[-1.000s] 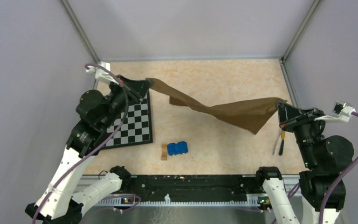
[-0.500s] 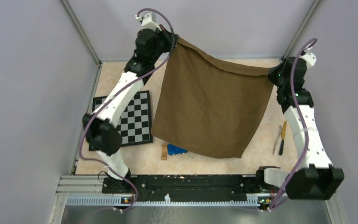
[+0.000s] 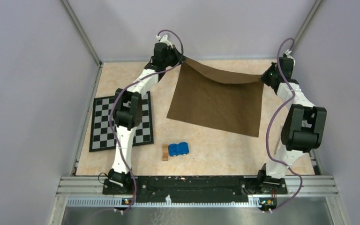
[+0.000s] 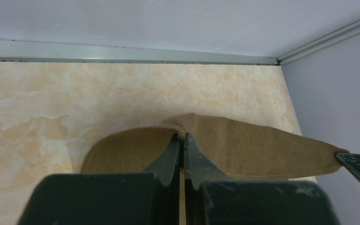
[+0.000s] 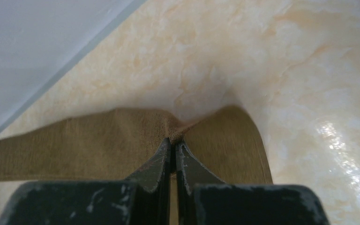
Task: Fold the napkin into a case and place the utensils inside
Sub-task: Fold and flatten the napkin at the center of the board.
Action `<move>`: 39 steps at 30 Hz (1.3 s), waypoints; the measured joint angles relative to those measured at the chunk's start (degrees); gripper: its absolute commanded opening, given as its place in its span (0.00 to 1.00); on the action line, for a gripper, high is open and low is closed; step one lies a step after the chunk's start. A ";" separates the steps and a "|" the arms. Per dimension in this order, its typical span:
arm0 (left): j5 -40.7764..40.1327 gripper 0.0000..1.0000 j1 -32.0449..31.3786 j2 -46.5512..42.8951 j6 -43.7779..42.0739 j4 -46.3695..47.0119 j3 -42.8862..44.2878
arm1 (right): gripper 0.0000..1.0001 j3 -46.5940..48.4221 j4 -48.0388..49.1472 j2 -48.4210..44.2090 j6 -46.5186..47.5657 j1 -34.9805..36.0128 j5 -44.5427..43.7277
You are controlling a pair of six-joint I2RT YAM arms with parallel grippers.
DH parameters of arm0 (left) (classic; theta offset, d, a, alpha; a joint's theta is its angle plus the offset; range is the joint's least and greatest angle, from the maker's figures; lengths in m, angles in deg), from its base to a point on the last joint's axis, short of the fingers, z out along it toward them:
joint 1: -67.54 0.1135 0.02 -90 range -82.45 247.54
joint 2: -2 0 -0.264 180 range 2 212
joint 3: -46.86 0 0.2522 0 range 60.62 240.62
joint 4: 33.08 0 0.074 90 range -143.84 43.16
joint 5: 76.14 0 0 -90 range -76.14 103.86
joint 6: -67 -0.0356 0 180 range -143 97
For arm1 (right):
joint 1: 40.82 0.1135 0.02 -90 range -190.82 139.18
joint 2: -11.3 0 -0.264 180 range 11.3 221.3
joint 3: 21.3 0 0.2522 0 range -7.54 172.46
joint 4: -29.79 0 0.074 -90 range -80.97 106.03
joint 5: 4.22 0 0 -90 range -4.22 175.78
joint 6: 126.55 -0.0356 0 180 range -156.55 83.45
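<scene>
1. Top external: shows napkin opened out flat, not folded, on table, right of centre.
2. Puts far edge raised and sagging between both grippers; near part seems to lie on the table.
3. Finds left gripper at napkin's 11 o'clock corner, clenched on the cloth.
4. Finds right gripper at napkin's 2 o'clock corner, likewise clamped on the cloth.
5. Left wrist: confirms left gripper pinched tight on a napkin corner, jaws almost touching, cloth running off toward 3 o'clock.
6. Right wrist: confirms right gripper closed on a bunched napkin corner, cloth stretching toward 9 o'clock.
7. Places checkered mat at 9 o'clock of napkin, apart from it.
8. Places blue object at 7 o'clock of napkin, near its near edge, with wooden block just beside at 9 o'clock of it.
</scene>
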 measured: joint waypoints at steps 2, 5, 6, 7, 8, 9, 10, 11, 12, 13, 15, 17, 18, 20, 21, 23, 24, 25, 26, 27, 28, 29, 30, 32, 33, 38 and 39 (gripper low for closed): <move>0.68 0.00 -0.07 0.46 -0.22 0.00 0.42 | 0.00 0.26 -0.92 1.42 0.66 0.00 2.38; 1.40 0.00 -0.15 -0.20 -0.24 1.05 -0.68 | 0.00 1.05 -2.95 1.55 1.38 0.00 5.20; 1.62 0.00 -0.15 -1.44 -0.26 1.57 -3.06 | 0.00 1.44 -3.37 1.55 1.51 0.00 5.99; 1.66 0.00 -0.15 -2.60 -0.26 1.51 -5.09 | 0.00 1.60 -3.72 1.49 1.73 0.00 6.78; 1.60 0.00 -0.15 -4.24 -0.24 1.31 -8.02 | 0.00 1.62 -4.44 1.22 1.99 0.00 7.48; 1.44 0.00 -0.15 -6.08 -0.26 0.68 -11.17 | 0.00 1.46 -5.57 0.87 2.23 0.00 8.00; 0.94 0.00 -0.11 -7.93 -0.26 -0.55 -14.10 | 0.00 1.07 -6.47 0.33 2.51 0.00 8.26; 0.35 0.00 -0.11 -9.51 -0.26 -1.68 -16.44 | 0.00 0.09 -7.30 -0.55 2.86 0.00 8.41; -0.07 0.00 -0.04 -11.41 -0.24 -3.26 -18.97 | 0.00 -1.05 -8.17 -1.66 3.06 0.00 8.41; -0.59 0.00 0.04 -13.11 -0.22 -5.07 -20.94 | 0.00 -2.75 -9.14 -3.28 3.45 0.00 8.39; -1.20 0.00 0.28 -16.70 -0.22 -8.02 -24.90 | 0.00 -6.45 -10.80 -6.75 3.96 0.00 8.46; -1.22 0.00 0.61 -20.02 -0.15 -10.12 -28.35 | 0.00 -10.10 -12.07 -10.27 4.26 0.00 8.68; -1.09 0.00 0.74 -21.59 0.00 -11.26 -29.90 | 0.00 -12.00 -12.39 -12.11 4.46 0.00 8.74; -0.44 0.00 0.94 -23.85 0.07 -12.48 -32.52 | 0.00 -15.28 -12.74 -14.97 4.94 0.00 8.74; 0.22 0.00 1.01 -24.41 0.07 -13.18 -33.44 | 0.00 -16.83 -12.72 -16.20 5.09 0.00 8.74; 1.77 0.00 1.09 -24.65 0.07 -14.53 -34.82 | 0.00 -19.39 -12.83 -17.81 5.42 0.00 9.09; 2.27 0.00 1.14 -24.65 0.07 -14.84 -35.39 | 0.00 -20.48 -12.83 -18.38 5.49 0.00 9.31; 2.97 0.00 1.14 -24.65 0.07 -15.39 -36.35 | 0.00 -21.62 -12.85 -18.84 5.51 0.00 9.49; 3.67 0.00 1.18 -24.65 0.09 -15.91 -37.38 | 0.00 -22.45 -12.94 -19.19 5.53 0.00 9.60; 4.17 0.00 1.18 -24.65 0.09 -16.15 -38.40 | 0.00 -23.21 -13.05 -19.47 5.75 0.00 9.62; 4.70 0.00 1.18 -24.68 0.13 -16.17 -39.65 | 0.00 -23.74 -13.22 -19.71 5.95 -0.02 9.57; 5.09 0.00 1.18 -24.72 0.20 -16.31 -40.70 | 0.00 -24.22 -13.40 -19.93 6.12 0.00 9.53; 5.40 0.00 1.18 -24.72 0.24 -16.39 -41.99 | 0.00 -24.61 -13.53 -20.22 6.45 0.00 9.44; 5.97 0.00 1.18 -24.76 0.24 -16.55 -43.76 | 0.00 -25.05 -13.94 -20.61 6.88 0.00 9.38; 6.29 0.00 1.18 -24.87 0.24 -16.76 -44.57 | 0.00 -25.31 -13.84 -20.79 7.04 0.00 9.35; 7.45 0.00 1.18 -26.08 0.22 -17.42 -45.92 | 0.00 -26.86 -14.01 -21.38 7.76 0.00 8.83; 7.89 0.00 1.18 -26.27 0.22 -17.31 -45.94 | 0.00 -26.99 -14.21 -21.38 7.87 0.00 8.70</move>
